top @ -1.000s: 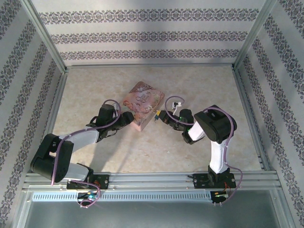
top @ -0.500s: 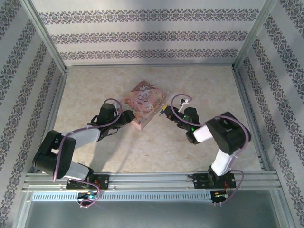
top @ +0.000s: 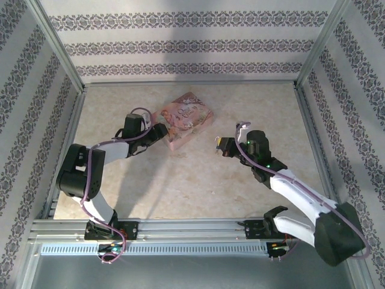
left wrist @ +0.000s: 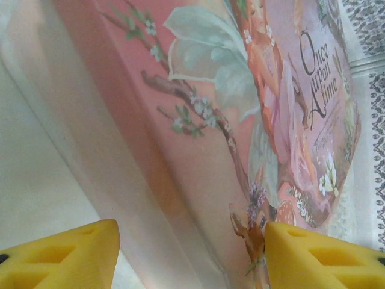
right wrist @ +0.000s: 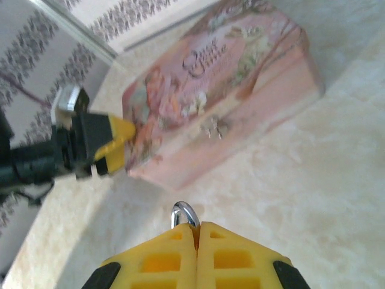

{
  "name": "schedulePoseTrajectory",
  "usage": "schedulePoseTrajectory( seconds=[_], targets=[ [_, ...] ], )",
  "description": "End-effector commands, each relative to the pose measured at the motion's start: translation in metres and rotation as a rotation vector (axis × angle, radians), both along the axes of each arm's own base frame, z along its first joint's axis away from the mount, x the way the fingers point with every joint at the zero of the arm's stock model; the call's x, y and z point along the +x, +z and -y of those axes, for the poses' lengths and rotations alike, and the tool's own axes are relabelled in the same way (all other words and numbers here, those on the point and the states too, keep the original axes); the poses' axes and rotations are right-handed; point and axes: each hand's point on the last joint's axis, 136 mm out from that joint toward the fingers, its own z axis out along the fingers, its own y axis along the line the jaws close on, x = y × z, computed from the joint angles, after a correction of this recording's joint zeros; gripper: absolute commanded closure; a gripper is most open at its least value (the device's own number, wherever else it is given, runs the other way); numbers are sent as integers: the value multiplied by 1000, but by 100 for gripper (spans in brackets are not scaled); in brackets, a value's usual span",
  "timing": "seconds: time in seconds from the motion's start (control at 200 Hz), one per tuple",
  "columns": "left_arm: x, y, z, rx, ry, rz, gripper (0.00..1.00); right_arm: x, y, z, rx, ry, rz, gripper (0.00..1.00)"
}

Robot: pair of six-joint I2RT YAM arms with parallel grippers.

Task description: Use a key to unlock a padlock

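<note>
Slippage worries us: our shut right pincer [right wrist: 196, 227] pinches just a silvery loop [right wrist: 184, 213]. Left pincer [left wrist: 191, 244] stands open at the pink box [left wrist: 240, 120].

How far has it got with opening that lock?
Done: the right gripper is shut on a small piece with a silver loop, held clear of the box. In hand: the left gripper straddles a box corner, fingers apart. Left: nothing of the unlocking itself, by the look of it; that loop looks to be the padlock's, off the box's clasp.
</note>
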Motion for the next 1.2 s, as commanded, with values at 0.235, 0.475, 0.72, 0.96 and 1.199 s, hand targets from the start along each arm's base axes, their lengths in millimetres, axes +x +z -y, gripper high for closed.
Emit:
schedulePoseTrajectory(
  seconds=[0.235,0.475,0.72,0.96,1.199],
  targets=[
    [-15,43,-36,173,53,116,29,-63,-65,-16,-276,211,-315,100],
    [-45,94,-66,276,154,266,24,-62,-96,-39,-374,266,-409,100],
    [-62,113,-82,328,209,313,22,-61,-124,-64,-408,325,-466,100],
    [-63,130,-88,335,244,356,21,-61,-142,-78,-400,348,-499,87],
    [-75,146,-108,417,312,425,19,-51,-113,-64,-399,300,-407,68]
  ],
)
